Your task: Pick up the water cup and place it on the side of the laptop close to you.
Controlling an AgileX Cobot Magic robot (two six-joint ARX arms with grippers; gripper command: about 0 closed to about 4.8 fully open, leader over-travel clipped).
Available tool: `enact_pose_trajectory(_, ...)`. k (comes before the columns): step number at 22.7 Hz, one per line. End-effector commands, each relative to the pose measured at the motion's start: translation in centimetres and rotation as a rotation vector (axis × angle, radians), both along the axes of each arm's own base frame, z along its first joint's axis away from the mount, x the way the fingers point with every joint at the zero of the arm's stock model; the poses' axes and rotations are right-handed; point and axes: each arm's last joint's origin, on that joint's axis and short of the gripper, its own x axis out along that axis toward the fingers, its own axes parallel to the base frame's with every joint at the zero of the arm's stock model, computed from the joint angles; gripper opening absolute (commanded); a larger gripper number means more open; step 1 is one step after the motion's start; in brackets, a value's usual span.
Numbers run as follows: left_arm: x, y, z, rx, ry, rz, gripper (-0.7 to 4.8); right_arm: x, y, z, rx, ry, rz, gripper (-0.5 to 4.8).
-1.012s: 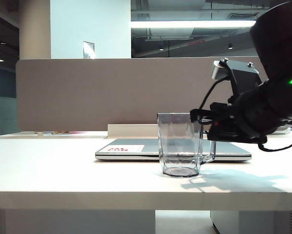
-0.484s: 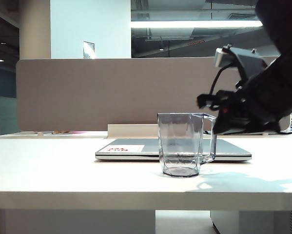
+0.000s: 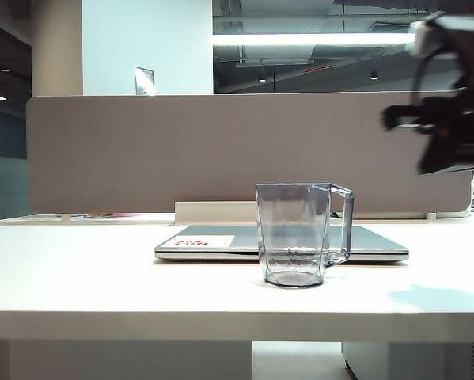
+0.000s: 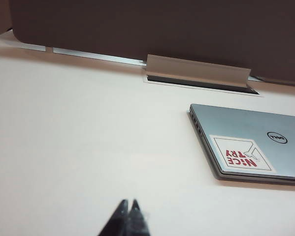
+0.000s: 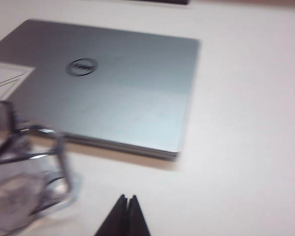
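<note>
The water cup [image 3: 293, 235], smoky-grey, see-through and faceted, stands upright on the white table in front of the closed silver laptop [image 3: 205, 239], its handle to the right. My right gripper [image 3: 391, 119] hangs blurred high at the upper right, well clear of the cup. The right wrist view shows it [image 5: 127, 198] shut and empty over bare table, with the cup [image 5: 24, 182] off to one side and the laptop [image 5: 117, 98] beyond. My left gripper [image 4: 128, 202] is shut and empty above the table, away from the laptop [image 4: 265, 147] with its red-print sticker [image 4: 241, 154].
A grey partition [image 3: 142, 150] runs along the back of the table [image 3: 78, 269]. A cable slot with a raised flap [image 4: 196, 73] lies behind the laptop. The table's front edge [image 3: 142, 324] is close below the cup.
My right arm has risen up and to the right, away from the cup's handle, and its jaws have closed on nothing. The cup stays put in front of the laptop.
</note>
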Motion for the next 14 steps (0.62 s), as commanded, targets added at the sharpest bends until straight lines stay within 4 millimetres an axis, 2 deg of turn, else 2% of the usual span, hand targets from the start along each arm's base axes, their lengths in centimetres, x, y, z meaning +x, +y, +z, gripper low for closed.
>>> enact_pose_trajectory(1,0.0,0.0,0.1,0.007,-0.008,-0.001,-0.04,-1.0,-2.0,-0.3,0.008,-0.029,-0.083,-0.05)
enact_pose_trajectory(8,0.0,0.0,0.1,0.008,-0.009,0.000,-0.04,-3.1,-5.4,-1.2,0.041,-0.061,-0.186,-0.05)
enact_pose_trajectory(14,0.0,0.0,0.1,0.136,-0.027,0.000,-0.04,-4.5,-6.5,-0.7,0.060,-0.114,-0.227,-0.05)
